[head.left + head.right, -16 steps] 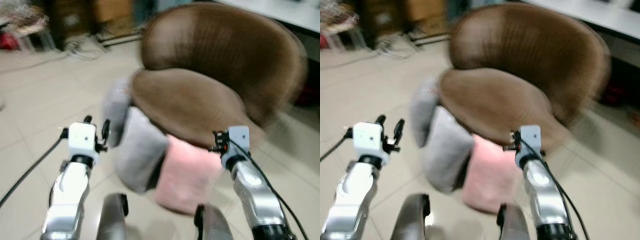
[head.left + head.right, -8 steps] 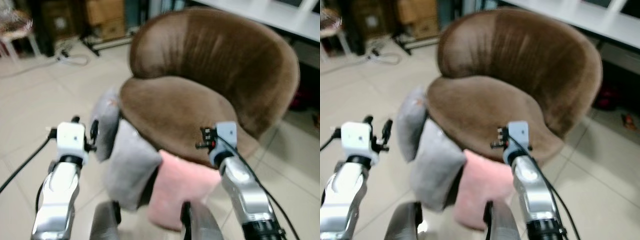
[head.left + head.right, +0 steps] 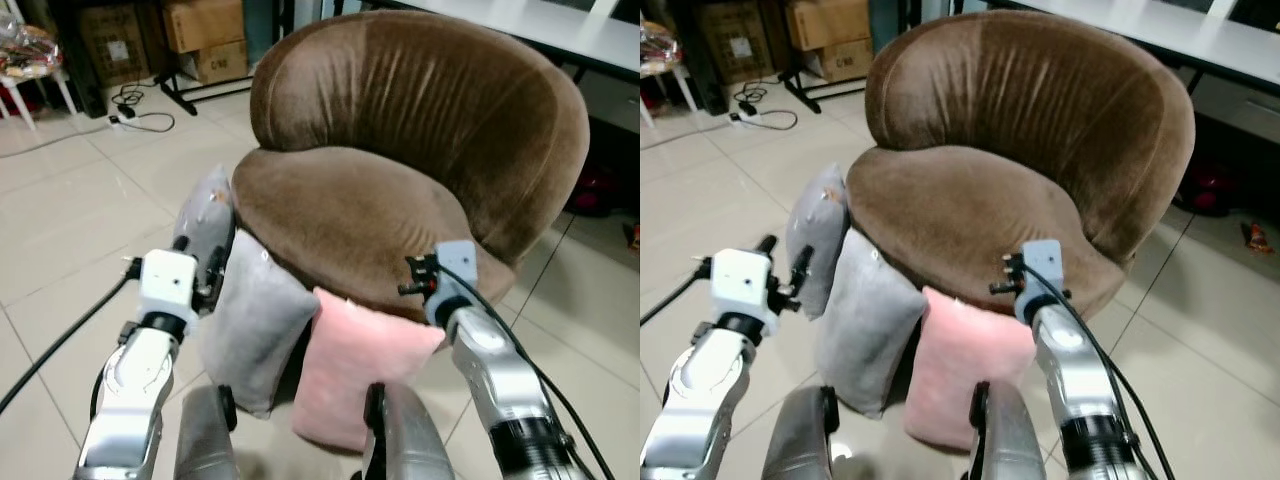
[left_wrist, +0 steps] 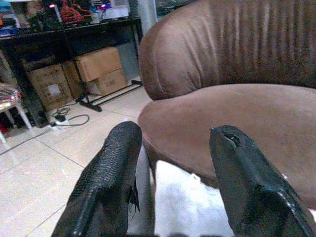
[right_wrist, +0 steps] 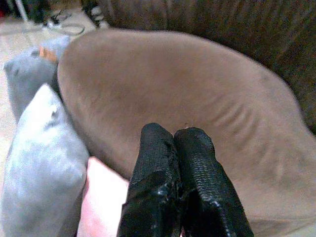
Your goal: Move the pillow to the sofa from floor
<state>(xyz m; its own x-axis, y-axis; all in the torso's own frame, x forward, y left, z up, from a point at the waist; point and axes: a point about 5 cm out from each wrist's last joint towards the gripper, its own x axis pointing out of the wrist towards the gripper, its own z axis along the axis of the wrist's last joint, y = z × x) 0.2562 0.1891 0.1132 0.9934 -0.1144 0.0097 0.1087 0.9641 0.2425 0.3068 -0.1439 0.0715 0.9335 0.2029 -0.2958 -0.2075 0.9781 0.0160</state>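
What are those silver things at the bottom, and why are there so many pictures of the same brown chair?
The silver things are a robot's two arms. Each ends in a gripper with two long black jaws. The left gripper is up beside the cushions, and the right gripper hangs over the seat of the brown sofa chair.

Two pictures come from cameras in the robot's head, like two eyes looking down. The other two come from little cameras on its wrists, peeking along the black jaws. That is why the chair appears again and again.

On the tiled floor, three cushions lean against the chair: a small grey pillow, a bigger grey pillow and a pink pillow.

Nothing is held. The left jaws are spread apart; the right jaws are pressed together, empty.
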